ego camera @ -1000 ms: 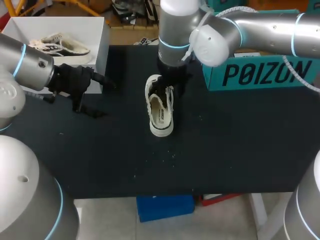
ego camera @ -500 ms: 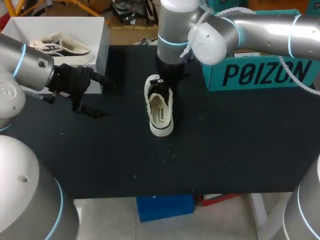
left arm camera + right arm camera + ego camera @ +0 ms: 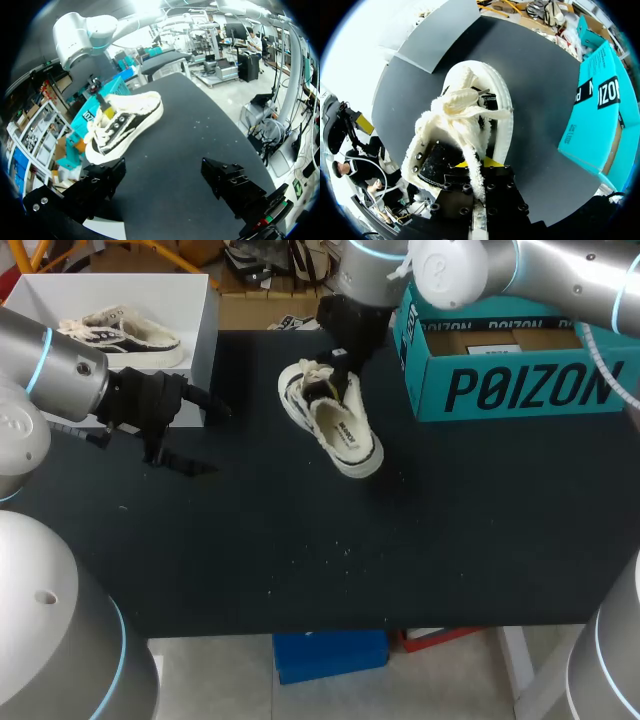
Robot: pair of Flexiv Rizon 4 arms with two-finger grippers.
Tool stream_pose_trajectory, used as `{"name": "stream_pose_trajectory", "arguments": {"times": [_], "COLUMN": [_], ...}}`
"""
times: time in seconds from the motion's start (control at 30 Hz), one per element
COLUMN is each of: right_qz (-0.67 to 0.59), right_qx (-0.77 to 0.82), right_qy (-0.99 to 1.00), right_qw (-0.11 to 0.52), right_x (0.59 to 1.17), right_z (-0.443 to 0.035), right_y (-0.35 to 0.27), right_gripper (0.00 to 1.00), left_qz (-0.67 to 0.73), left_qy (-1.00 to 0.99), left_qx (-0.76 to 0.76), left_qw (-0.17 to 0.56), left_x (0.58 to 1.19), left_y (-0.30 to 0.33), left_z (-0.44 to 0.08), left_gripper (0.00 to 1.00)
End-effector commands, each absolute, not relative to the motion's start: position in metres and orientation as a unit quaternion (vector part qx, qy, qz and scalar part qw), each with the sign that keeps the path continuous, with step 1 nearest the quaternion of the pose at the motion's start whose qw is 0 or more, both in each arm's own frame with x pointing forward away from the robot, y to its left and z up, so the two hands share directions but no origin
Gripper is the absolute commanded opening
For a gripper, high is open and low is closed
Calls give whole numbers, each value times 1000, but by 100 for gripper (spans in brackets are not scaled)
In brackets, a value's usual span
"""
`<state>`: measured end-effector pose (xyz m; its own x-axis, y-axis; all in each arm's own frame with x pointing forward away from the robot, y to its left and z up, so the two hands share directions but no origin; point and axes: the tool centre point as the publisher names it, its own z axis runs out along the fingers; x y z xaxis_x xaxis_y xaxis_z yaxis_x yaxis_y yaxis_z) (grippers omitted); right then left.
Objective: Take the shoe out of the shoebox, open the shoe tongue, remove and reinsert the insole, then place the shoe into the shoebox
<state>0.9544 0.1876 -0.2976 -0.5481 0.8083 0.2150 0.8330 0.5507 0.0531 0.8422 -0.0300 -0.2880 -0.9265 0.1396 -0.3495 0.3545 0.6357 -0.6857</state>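
A cream shoe with black trim point(image 3: 340, 430) hangs slantwise over the black table point(image 3: 300, 560), heel toward the front right. My right gripper point(image 3: 340, 368) comes down on its front part from the far side and is shut on the fluffy tongue point(image 3: 462, 112); the yellow tips pinch it in the right wrist view point(image 3: 475, 165). The left wrist view shows the shoe point(image 3: 125, 122) side-on ahead, with that gripper point(image 3: 102, 102) at its laces. My left gripper point(image 3: 205, 435) hangs open and empty beside the white box, well left of the shoe point(image 3: 167, 185). The teal shoebox point(image 3: 520, 380) stands open at the back right.
A white box point(image 3: 205, 310) at the back left holds a second shoe point(image 3: 120, 330). The teal shoebox wall point(image 3: 592, 110) is close beside my right arm. Small white specks dot the table in front of the shoe.
My right gripper has shut on the tongue and pulled up. The shoe has shifted with it and swung, its heel now pointing front right. The left arm has kept still.
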Motion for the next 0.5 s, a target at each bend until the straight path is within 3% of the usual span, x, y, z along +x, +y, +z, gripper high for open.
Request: {"name": "stream_pose_trajectory", "arguments": {"times": [0.03,0.13,0.5], "right_qz": [-66,-30,-30], "right_qx": [-355,-228,-228], "right_qy": [-928,-972,-972], "right_qw": [92,46,46], "right_x": [967,968,968], "right_z": [-240,-217,-217], "right_y": [172,162,162], "right_gripper": [0,0,0], "left_qz": [-403,-403,-403], "left_qy": [895,895,895], "left_qx": [138,138,138], "left_qw": [134,134,134], "left_x": [842,842,842], "left_y": [-30,-30,-30], "left_z": [-288,-288,-288], "left_gripper": [100,100,100]}}
